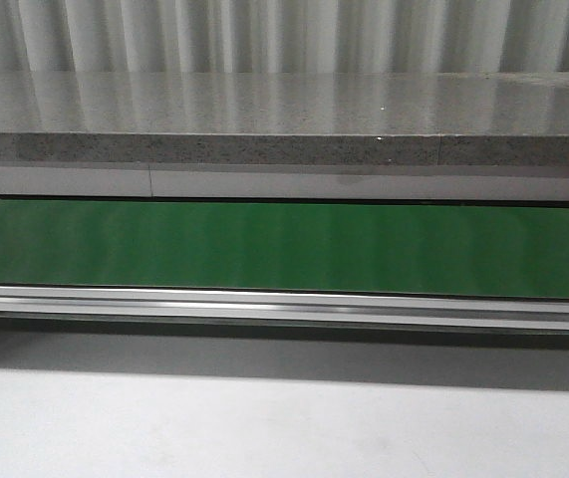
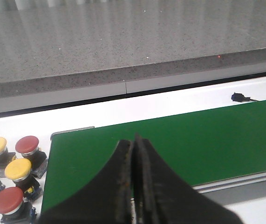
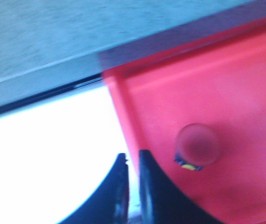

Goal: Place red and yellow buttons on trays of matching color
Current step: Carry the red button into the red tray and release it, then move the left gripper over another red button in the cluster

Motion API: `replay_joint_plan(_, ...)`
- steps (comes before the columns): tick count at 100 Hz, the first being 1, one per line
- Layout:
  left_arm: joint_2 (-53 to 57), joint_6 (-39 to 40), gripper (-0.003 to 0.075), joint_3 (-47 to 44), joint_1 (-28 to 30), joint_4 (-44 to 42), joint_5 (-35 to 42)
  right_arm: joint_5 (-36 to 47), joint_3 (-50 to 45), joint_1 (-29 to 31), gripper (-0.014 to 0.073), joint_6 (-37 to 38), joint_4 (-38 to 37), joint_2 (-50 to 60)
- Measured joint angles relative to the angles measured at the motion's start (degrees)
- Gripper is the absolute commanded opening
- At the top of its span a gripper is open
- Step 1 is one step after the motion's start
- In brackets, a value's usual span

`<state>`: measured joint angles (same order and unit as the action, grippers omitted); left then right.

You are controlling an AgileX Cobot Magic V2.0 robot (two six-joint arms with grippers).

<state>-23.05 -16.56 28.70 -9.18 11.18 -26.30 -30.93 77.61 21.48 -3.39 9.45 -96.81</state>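
Over the green belt and the red tray rim, both grippers closed on nothing.
Left gripper [image 2: 133, 154] has its fingers pressed together above the green belt [image 2: 207, 140]; beside the belt's end sit red buttons [image 2: 27, 144] and yellow buttons [image 2: 17, 169] in a cluster. Right gripper [image 3: 133, 161], blurred, nearly closed and holding nothing, hangs at the red tray [image 3: 207, 93] rim; one red button [image 3: 197, 145] lies inside that tray.

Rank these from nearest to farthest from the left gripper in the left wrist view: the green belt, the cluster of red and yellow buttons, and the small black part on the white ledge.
Measured from the left gripper:
1. Green belt: directly under the fingertips.
2. Cluster of buttons: just off the belt's end, on the white surface.
3. Small black part: on the white ledge across the belt, toward the stone counter.
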Motion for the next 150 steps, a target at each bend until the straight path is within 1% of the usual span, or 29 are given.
replay_joint_plan(2, 0.0, 0.0, -0.0020, 0.0, 0.0, 0.0, 0.0, 0.0, -0.6, -0.6, -0.0071, -0.5, 0.0, 0.9)
replay_joint_plan(22, 0.0, 0.0, -0.0020, 0.0, 0.0, 0.0, 0.0, -0.3, -6.8, -7.8, -0.0065, -3.8, -0.1, 9.8)
replay_joint_plan(47, 0.0, 0.0, -0.0020, 0.0, 0.0, 0.0, 0.0, -1.3, -17.3, -16.4, -0.0065, -6.6, -0.1, 23.2)
replay_joint_plan(68, 0.0, 0.0, -0.0020, 0.0, 0.0, 0.0, 0.0, -2.1, -26.5, -21.0, -0.0065, -7.2, -0.1, 36.1)
replay_joint_plan(85, 0.0, 0.0, -0.0020, 0.0, 0.0, 0.0, 0.0, -2.2, -32.4, -22.4, -0.0065, -7.4, -0.1, 46.9)
replay_joint_plan(128, 0.0, 0.0, -0.0020, 0.0, 0.0, 0.0, 0.0, -4.2, -46.9, -22.4, -0.0065, -7.4, -0.1, 77.1)
replay_joint_plan(140, 0.0, 0.0, -0.0020, 0.0, 0.0, 0.0, 0.0, -6.4, -49.5, -22.4, -0.0065, -7.5, -0.1, 83.2)
replay_joint_plan(150, 0.0, 0.0, -0.0020, 0.0, 0.0, 0.0, 0.0, -7.8, -50.7, -22.4, -0.0065, -7.5, 0.0, 85.9)
